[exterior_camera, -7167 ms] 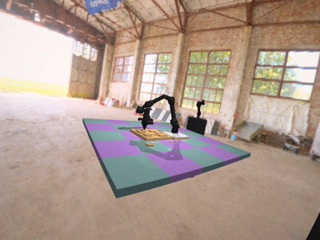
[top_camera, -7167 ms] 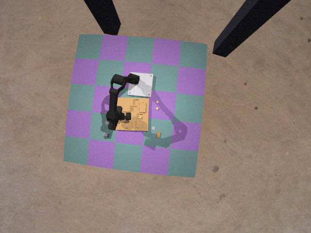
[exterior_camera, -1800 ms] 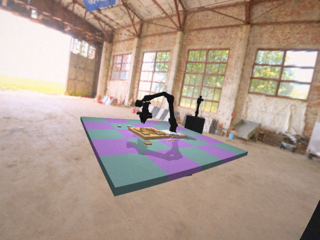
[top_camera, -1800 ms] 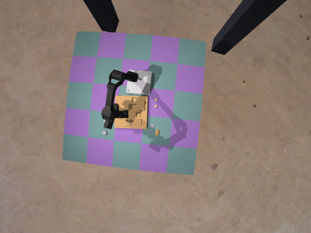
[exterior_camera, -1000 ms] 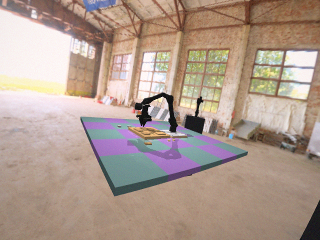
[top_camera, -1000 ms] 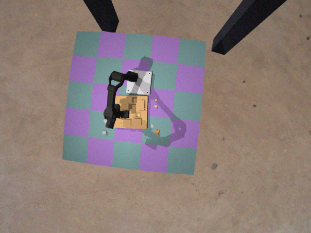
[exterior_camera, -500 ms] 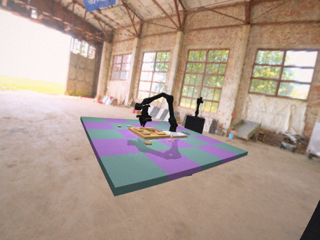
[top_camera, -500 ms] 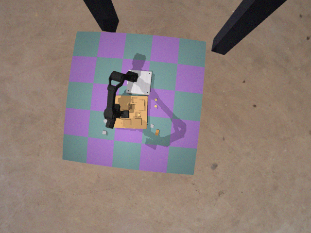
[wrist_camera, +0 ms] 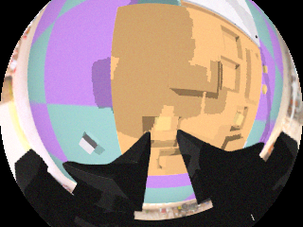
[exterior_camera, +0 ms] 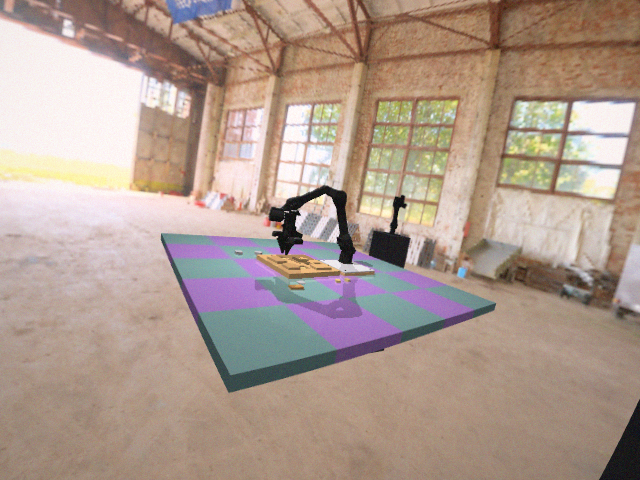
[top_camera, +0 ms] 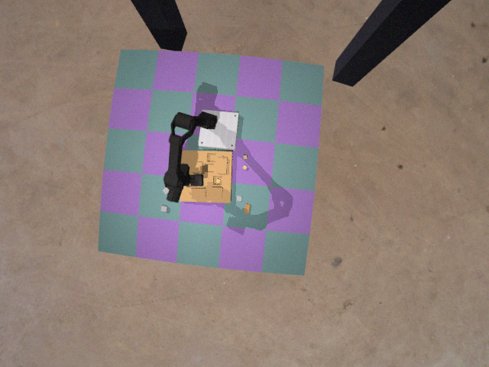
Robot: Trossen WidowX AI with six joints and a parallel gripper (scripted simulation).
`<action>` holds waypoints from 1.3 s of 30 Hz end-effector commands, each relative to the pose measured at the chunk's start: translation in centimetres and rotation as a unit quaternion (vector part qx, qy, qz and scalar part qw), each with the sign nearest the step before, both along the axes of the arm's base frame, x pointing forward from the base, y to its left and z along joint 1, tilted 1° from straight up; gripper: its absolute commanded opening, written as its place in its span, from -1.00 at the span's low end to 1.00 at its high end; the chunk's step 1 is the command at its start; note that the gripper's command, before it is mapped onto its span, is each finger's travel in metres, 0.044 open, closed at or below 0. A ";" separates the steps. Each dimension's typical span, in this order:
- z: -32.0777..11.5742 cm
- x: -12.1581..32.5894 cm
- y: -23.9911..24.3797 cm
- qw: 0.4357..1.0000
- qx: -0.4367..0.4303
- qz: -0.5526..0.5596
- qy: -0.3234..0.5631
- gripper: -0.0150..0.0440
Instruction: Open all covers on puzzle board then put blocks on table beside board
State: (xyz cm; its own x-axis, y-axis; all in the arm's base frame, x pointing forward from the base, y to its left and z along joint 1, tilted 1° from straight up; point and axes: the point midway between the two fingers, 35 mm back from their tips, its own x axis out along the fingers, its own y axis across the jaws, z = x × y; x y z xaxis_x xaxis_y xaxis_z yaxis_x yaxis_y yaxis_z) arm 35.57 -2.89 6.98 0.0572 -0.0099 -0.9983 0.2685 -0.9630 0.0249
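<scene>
The wooden puzzle board [top_camera: 227,198] [wrist_camera: 142,57] has raised covers and recessed wells. My gripper [exterior_camera: 285,252] [wrist_camera: 163,134] is partly open and empty, pointing down above the board. In the wrist view a pale yellow block [wrist_camera: 163,124] shows in a well just past the gap between the fingertips. Another yellow block [top_camera: 218,180] [wrist_camera: 239,118] sits in a well to the right. Two square wells [wrist_camera: 230,39] [wrist_camera: 229,74] look empty. Two small yellow blocks [top_camera: 245,157] [top_camera: 244,167], a grey block [top_camera: 239,198] and an orange block [top_camera: 247,208] lie on the table right of the board.
Two grey blocks [top_camera: 166,190] [top_camera: 163,208] lie left of the board, close to the arm's shape in the overhead view. The white base plate [top_camera: 227,132] adjoins the board's back edge. The arm hides part of the board's left side. The table [top_camera: 284,252] is checkered.
</scene>
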 end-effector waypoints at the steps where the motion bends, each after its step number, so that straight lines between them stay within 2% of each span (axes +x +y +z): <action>1: -0.7 -0.1 0.0 1.000 0.002 0.001 0.004 0.00; 37: -2.8 -0.1 0.0 1.000 0.002 0.001 0.004 0.00; 39: -2.5 0.0 0.0 1.000 0.000 0.000 0.002 -0.05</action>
State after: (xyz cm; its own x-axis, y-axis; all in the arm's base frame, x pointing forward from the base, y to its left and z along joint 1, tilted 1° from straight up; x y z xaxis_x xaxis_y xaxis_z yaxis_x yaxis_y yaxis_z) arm 35.52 -2.92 4.47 0.0528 -0.0095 -0.9986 0.2678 -0.9632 0.0233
